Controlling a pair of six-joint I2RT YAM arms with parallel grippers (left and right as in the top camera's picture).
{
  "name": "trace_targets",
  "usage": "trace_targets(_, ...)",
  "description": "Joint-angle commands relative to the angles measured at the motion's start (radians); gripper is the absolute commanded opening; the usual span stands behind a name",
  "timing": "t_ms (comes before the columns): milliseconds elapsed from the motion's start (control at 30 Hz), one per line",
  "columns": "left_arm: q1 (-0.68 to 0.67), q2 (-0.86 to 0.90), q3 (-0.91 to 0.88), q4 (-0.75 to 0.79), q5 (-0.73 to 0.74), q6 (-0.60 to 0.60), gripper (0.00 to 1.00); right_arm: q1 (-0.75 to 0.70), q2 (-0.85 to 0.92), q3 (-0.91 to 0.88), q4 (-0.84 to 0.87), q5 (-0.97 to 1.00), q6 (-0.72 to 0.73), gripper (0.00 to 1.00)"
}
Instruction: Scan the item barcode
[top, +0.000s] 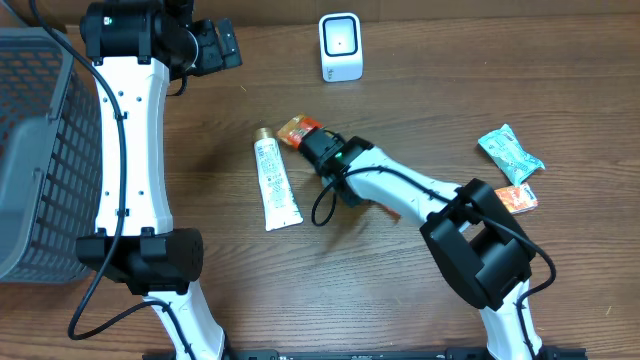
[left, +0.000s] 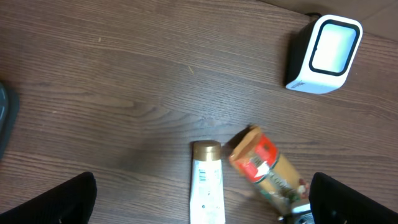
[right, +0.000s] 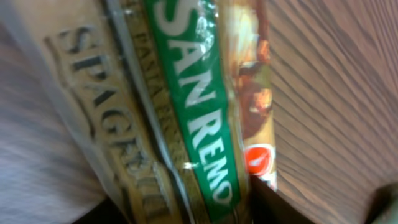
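Observation:
A spaghetti packet (top: 298, 130) with a red end and a green band lies on the wooden table just right of centre. My right gripper (top: 322, 150) is down on it. In the right wrist view the packet (right: 186, 112) fills the frame and the dark fingers (right: 273, 205) are closing on both of its sides. The white barcode scanner (top: 341, 46) stands upright at the back of the table and also shows in the left wrist view (left: 323, 53). My left gripper (top: 225, 45) hangs high at the back left, open and empty (left: 202, 208), looking down on the packet (left: 264, 168).
A white tube with a gold cap (top: 275, 183) lies beside the packet on its left. A grey mesh basket (top: 40, 150) stands at the left edge. A teal packet (top: 510, 152) and a small orange packet (top: 517, 199) lie at the right.

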Motion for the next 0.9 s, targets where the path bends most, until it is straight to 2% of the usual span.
trace_targets(0, -0.002, 0.002, 0.003, 0.0, -0.006, 0.011, 1.0, -0.045, 0.013, -0.035, -0.016, -0.065, 0.007, 0.37)
trace_targets(33, -0.002, 0.002, 0.003, 0.001, -0.006, 0.011, 1.0, -0.046, 0.013, -0.035, -0.021, -0.074, 0.007, 0.3)
trace_targets(67, -0.002, 0.002, 0.003, 0.0, -0.006, 0.011, 1.0, -0.045, 0.013, -0.034, -0.021, -0.095, 0.007, 0.17)
trace_targets(167, -0.002, 0.002, 0.003, 0.001, -0.006, 0.011, 1.0, -0.047, 0.012, -0.001, -0.053, -0.158, 0.007, 0.04)
trace_targets(300, -0.002, 0.002, 0.003, 0.001, -0.006, 0.011, 1.0, -0.07, -0.013, 0.118, -0.146, -0.435, -0.002, 0.04)
trace_targets(467, -0.002, 0.002, 0.003, 0.001, -0.006, 0.011, 1.0, -0.137, -0.077, 0.252, -0.24, -0.906, -0.128, 0.04)
trace_targets(600, -0.002, 0.002, 0.003, 0.0, -0.006, 0.011, 1.0, -0.226, -0.153, 0.271, -0.247, -1.246, -0.225, 0.04)
trace_targets(867, -0.002, 0.002, 0.003, 0.0, -0.006, 0.011, 1.0, -0.397, -0.216, 0.271, -0.274, -1.595, -0.229, 0.04)
